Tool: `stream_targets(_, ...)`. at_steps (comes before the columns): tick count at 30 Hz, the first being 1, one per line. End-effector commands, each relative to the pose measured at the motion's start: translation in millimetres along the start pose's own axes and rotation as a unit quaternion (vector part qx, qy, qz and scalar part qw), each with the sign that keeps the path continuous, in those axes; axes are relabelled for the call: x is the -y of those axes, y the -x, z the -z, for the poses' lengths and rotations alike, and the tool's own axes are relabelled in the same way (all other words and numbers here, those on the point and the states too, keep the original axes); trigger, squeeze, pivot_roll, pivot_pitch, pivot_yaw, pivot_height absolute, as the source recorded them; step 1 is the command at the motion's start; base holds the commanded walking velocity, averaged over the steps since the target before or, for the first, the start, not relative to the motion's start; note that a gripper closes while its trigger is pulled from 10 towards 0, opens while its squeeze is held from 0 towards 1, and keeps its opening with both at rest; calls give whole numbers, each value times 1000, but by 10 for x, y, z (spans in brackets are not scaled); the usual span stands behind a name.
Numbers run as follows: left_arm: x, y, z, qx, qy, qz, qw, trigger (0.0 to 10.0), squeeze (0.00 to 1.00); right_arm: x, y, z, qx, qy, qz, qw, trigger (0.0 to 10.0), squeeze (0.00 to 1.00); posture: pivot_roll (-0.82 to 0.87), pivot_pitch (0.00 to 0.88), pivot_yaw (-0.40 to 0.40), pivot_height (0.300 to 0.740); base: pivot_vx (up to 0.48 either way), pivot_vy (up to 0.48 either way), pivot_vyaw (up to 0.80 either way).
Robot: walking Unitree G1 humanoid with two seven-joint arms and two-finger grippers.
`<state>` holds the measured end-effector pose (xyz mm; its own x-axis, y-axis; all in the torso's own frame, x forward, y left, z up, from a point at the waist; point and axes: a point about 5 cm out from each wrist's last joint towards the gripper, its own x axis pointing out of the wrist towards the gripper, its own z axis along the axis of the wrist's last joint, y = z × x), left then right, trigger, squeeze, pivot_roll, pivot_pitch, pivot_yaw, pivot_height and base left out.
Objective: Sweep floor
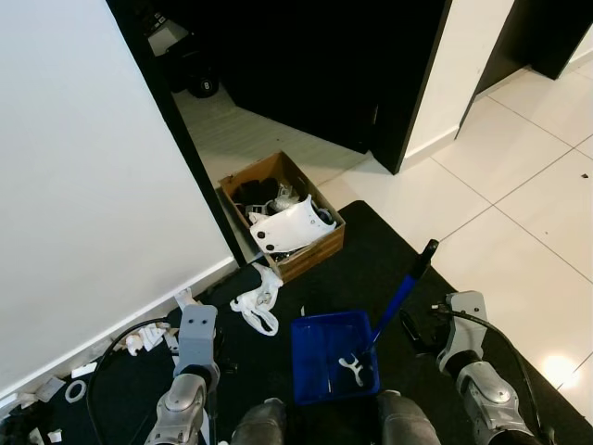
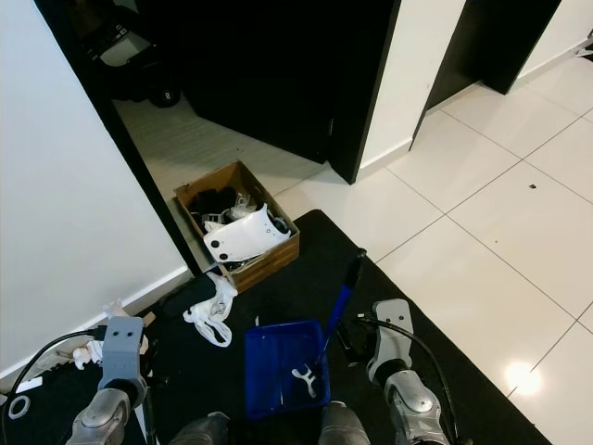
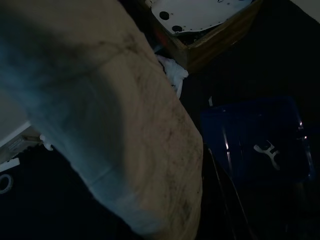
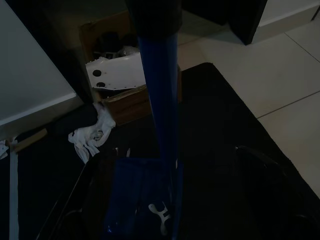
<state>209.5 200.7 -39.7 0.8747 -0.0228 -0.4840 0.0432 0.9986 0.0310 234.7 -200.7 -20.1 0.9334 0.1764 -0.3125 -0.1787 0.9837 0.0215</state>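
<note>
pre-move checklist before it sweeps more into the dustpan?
1. Blue dustpan flat on black mat: ok.
2. White scrap already inside the pan: ok.
3. Right hand beside the dustpan handle; firm grip: cannot tell.
4. Left hand holding a broom: cannot tell; something pale and blurred lies across its wrist view.
5. Floor swept: not ok; white crumpled rag lies beside the cardboard box.

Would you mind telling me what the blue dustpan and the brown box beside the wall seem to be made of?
Dustpan: likely moulded plastic, uniform saturated blue with a slight sheen. Box: apparently corrugated cardboard, matte brown, with open flaps and slightly worn edges.
</note>
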Motion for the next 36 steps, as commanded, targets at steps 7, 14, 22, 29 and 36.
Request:
stream_targets(7, 47, 12, 60, -10, 18, 2, 1000, 10000, 0, 7, 30, 60, -15, -5, 2, 1000, 10000, 0, -24, 116, 23, 740, 0, 0, 0)
stream_targets(14, 48, 10, 55, -9, 18, 2, 1000, 10000, 0, 10, 29, 59, -15, -4, 2, 1000, 10000, 0, -24, 119, 23, 740, 0, 0, 0)
stream_targets(22, 47, 12, 54, -8, 18, 1, 1000, 10000, 0, 8, 28, 56, -13, -5, 3, 1000, 10000, 0, -24, 123, 25, 740, 0, 0, 0)
stream_targets(29, 49, 13, 55, -8, 17, 1, 1000, 10000, 0, 9, 30, 56, -13, -5, 3, 1000, 10000, 0, -23, 124, 23, 740, 0, 0, 0)
stream_targets(36, 48, 15, 56, -8, 17, 1, 1000, 10000, 0, 9, 31, 56, -12, -5, 3, 1000, 10000, 0, -24, 126, 24, 740, 0, 0, 0)
